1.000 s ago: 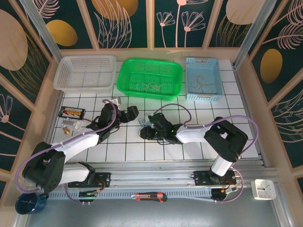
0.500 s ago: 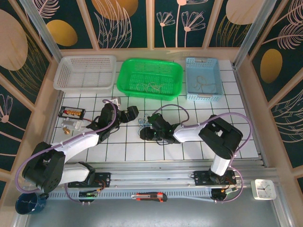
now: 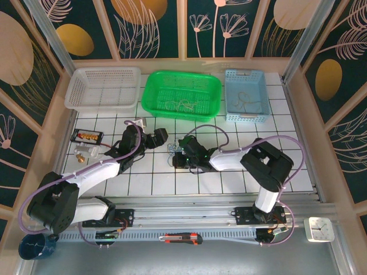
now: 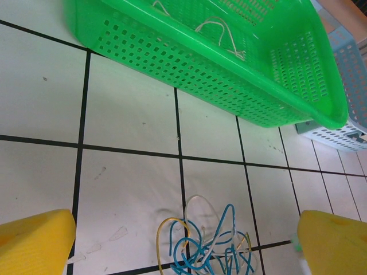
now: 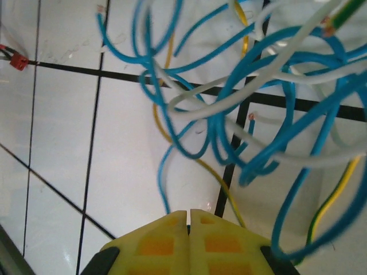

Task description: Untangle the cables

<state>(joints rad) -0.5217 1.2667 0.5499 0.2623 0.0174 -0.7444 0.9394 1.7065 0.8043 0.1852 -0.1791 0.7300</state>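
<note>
The cables (image 5: 241, 114) (blue, yellow, pale grey) were heaped in loops near the middle of the table (image 3: 287, 127); the right gripper (image 5: 188, 213) was pressed fully closed at their edge, a grip not discernible; the left gripper (image 4: 183, 243) was spread wide, empty.

Seeing cables (image 4: 207, 247) getting clipped by bottom edge in left wrist view. Blurring up close and running off top and right edges in right wrist view. From above, sitting partly under right gripper (image 3: 179, 156), strands too small to separate.
</note>
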